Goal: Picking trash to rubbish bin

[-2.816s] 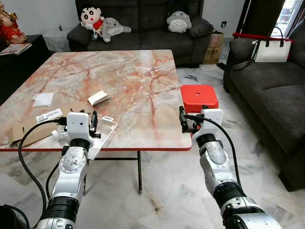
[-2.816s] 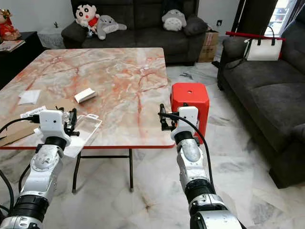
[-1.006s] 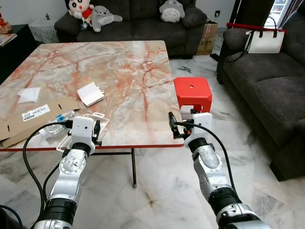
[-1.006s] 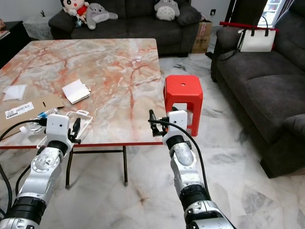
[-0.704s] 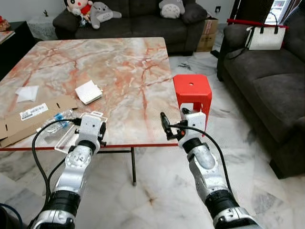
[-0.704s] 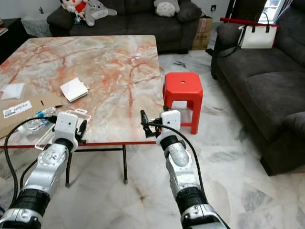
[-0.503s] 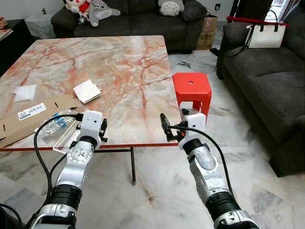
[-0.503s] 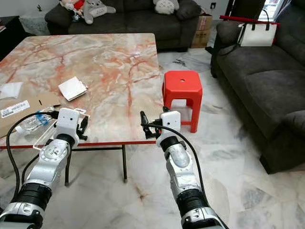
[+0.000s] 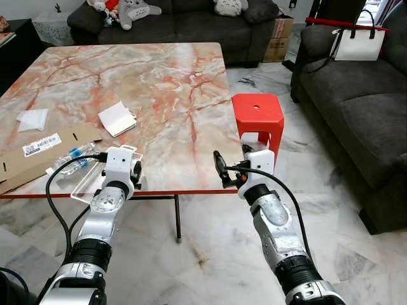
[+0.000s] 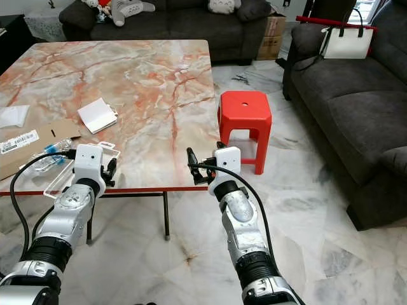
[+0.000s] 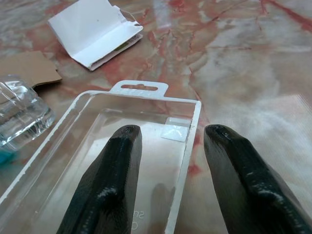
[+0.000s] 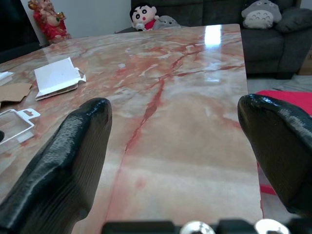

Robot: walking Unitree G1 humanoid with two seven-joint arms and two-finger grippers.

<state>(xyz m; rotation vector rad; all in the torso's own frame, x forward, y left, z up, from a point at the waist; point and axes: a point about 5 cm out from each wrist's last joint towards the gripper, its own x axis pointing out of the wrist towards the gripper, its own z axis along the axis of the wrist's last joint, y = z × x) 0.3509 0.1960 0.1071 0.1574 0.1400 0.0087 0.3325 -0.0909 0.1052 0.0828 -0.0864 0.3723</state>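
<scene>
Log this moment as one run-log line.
phase: reach | left end effector: open, over clear plastic blister tray at table edge | right end effector: open, at table edge | held: nothing

plastic tray (image 9: 95,181) on table (image 9: 159,95) front edge | stool (image 9: 257,117) right of table

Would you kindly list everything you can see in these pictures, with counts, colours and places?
Table: one, pink marble top, centre.
Clear plastic tray: one, transparent, front edge of the table, beneath the left gripper.
Plastic bottle: one, clear, beside the tray.
Cardboard: one flat brown sheet with a white label, table's left side.
White packet: one, mid-table.
Tissue: one, white, far left.
Stool: one, red, right of the table.
Sofas: two, dark grey, behind and right.
Soft toys: several, back sofa.
Handbag: one, white, right sofa.
Left gripper: open, over the tray.
Right gripper: open, at the table's front edge.
</scene>
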